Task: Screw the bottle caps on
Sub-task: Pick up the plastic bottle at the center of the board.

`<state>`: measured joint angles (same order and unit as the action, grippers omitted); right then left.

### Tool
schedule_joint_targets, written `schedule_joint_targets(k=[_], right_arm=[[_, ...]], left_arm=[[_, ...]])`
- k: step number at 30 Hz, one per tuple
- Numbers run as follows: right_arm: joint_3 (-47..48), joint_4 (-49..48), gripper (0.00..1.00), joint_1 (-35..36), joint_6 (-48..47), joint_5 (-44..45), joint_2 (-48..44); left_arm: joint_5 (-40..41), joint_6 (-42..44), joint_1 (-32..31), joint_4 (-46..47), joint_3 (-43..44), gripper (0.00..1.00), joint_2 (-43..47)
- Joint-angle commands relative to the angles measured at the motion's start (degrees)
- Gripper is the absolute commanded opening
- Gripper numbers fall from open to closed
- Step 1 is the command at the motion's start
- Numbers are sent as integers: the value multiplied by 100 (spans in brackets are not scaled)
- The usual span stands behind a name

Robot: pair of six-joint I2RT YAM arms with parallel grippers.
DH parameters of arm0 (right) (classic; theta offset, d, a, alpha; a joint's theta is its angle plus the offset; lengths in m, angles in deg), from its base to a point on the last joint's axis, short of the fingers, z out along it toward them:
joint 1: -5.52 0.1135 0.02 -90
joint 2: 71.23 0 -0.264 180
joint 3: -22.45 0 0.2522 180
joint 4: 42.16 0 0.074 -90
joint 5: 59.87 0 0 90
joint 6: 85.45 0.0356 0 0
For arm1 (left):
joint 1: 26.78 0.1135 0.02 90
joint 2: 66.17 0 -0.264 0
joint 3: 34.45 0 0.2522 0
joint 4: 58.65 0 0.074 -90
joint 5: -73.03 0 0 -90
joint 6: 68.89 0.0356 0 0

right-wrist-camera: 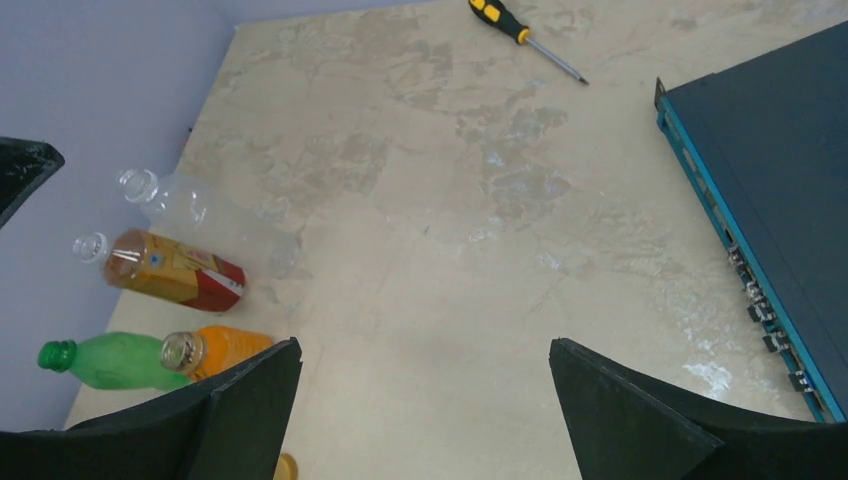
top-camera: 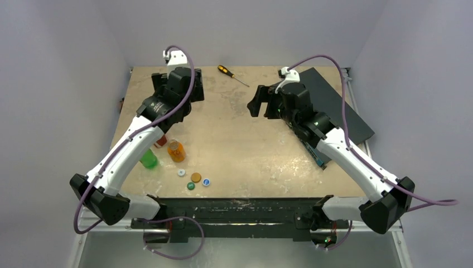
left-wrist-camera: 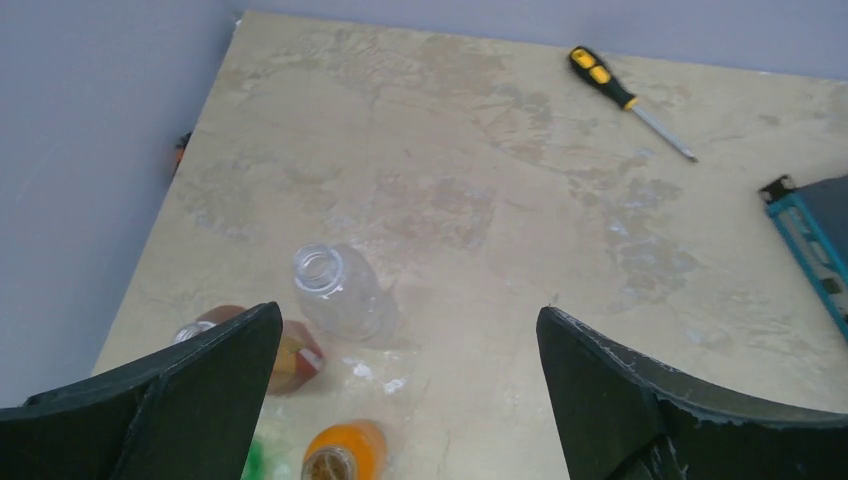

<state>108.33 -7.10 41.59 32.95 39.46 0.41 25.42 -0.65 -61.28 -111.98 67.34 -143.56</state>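
Several uncapped bottles stand grouped at the table's left: a clear one, a red-labelled one, a green one and an orange one. In front of them lie loose bottle caps: white, orange, blue and dark green. My left gripper hangs open above and behind the bottles, with the clear bottle just ahead of its left finger. My right gripper is open over the middle back of the table, holding nothing.
A black-and-yellow screwdriver lies at the back centre. A flat dark device with a blue edge takes up the right side under the right arm. Grey walls close in left, right and behind.
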Motion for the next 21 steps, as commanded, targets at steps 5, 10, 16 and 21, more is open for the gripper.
schedule_joint_targets(k=[5, 10, 16, 21], right_arm=[[150, 18, 99, 114, -228, -275, 419], [124, -67, 99, 173, -299, -365, 677], [38, -93, 99, 207, -307, -545, 873], [-136, -140, 99, 211, -335, -520, 784]], left_arm=[[470, -131, 1007, 100, -759, 100, 334], [11, -138, 1431, 657, -966, 99, -18], [-68, -203, 1575, 1059, -1055, 81, -542], [117, -245, 1599, 1259, -1399, 67, -681]])
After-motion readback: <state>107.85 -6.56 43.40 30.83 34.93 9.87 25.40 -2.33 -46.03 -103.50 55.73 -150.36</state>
